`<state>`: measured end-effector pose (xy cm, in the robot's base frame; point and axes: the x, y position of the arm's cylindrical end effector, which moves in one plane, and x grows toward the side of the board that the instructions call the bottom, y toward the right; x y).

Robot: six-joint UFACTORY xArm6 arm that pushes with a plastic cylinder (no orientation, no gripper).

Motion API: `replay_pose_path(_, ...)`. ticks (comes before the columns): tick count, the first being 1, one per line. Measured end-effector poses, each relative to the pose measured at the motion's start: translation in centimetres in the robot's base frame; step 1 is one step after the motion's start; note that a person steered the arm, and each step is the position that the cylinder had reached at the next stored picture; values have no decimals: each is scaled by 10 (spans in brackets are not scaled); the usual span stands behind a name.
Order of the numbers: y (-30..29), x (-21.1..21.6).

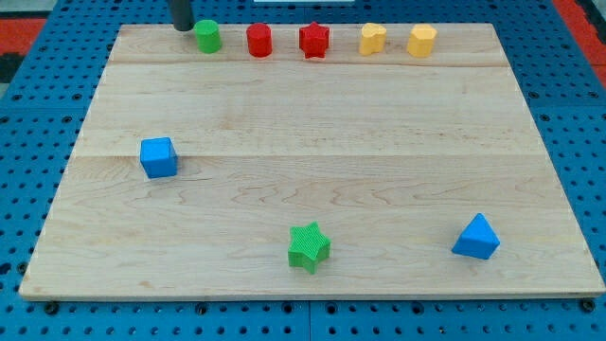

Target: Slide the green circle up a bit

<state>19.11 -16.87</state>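
A: What is seen first, going from the largest thing down?

B: A blue perforated bench [28,114] is seen under everything, and a pale wooden board [312,161] is laid flat on it. Nothing that could be called a container is shown; the blocks are simply carried on the board's surface.

A: How are the blocks arranged?

B: Five are lined up along the view's top edge. From the view's left they are the green circle [207,36], a red cylinder [258,40], a red star [313,40], a yellow heart-like block [373,39] and a yellow hexagon-like block [421,41]. They are spaced apart, none touching. Three more are spread lower down: a blue cube [158,156] at the view's left, a green star [309,246] near the bottom edge, and a blue triangular block [476,237] at the lower right.

A: And the arm?

B: Only the dark rod is seen, cut off by the view's top. My tip [182,27] is set just beside the green circle, on its left and slightly above. Whether the two are touching cannot be told.

A: Is anything grasped by an end effector?

B: No clamping end effector is fitted; only the rod is carried, so nothing is held.
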Motion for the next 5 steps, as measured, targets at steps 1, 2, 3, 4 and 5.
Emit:
replay_pose_path(1, 17, 1)
replay_pose_path(2, 17, 1)
replay_pose_path(3, 15, 2)
replay_pose_path(4, 15, 9)
replay_pose_path(5, 12, 12)
